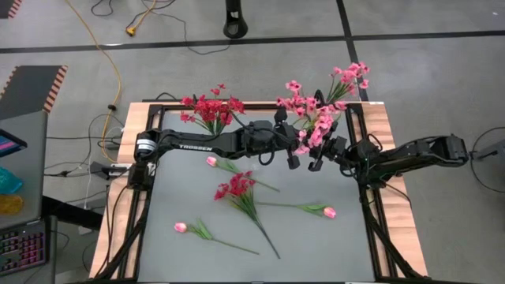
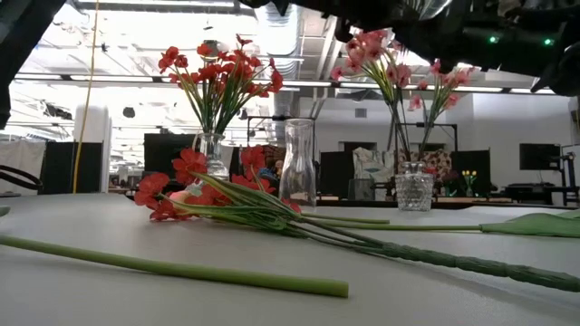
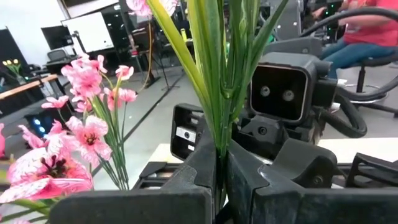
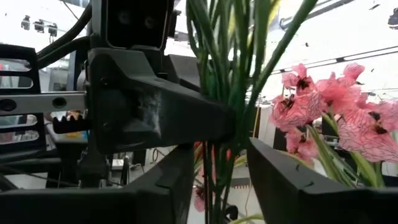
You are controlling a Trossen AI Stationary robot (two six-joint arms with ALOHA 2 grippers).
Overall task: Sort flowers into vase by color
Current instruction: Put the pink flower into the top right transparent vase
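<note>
My left gripper (image 1: 293,159) (image 3: 221,177) is above the table's far middle, shut on a pink small-blossom spray (image 1: 312,130). My right gripper (image 1: 316,163) (image 4: 217,183) faces it from the right. It is open, with a finger on each side of the same green stems (image 4: 219,93). Red clusters (image 2: 217,68) stand in the left glass vase (image 2: 212,154). Pink sprays (image 2: 385,54) stand in the cut-glass vase (image 2: 414,188). The middle vase (image 2: 298,163) holds nothing. A red sprig (image 1: 235,188) and three pale tulip buds (image 1: 211,161) (image 1: 329,211) (image 1: 180,227) lie flat on the table. My left gripper pinches the pink spray's bundle of green stems (image 3: 219,134) between its two fingers (image 3: 199,168), which lie across the stems. The stems rise upright past the fingers. The spray is lifted clear of the table, with its blossoms (image 1: 314,132) toward the far edge.
The three vases stand in a row along the table's far edge (image 1: 260,102). The loose sprigs lie across the grey mat's middle and near left (image 1: 237,197). A black frame (image 1: 363,205) borders the mat. A seated person (image 3: 367,28) shows in the room beyond.
</note>
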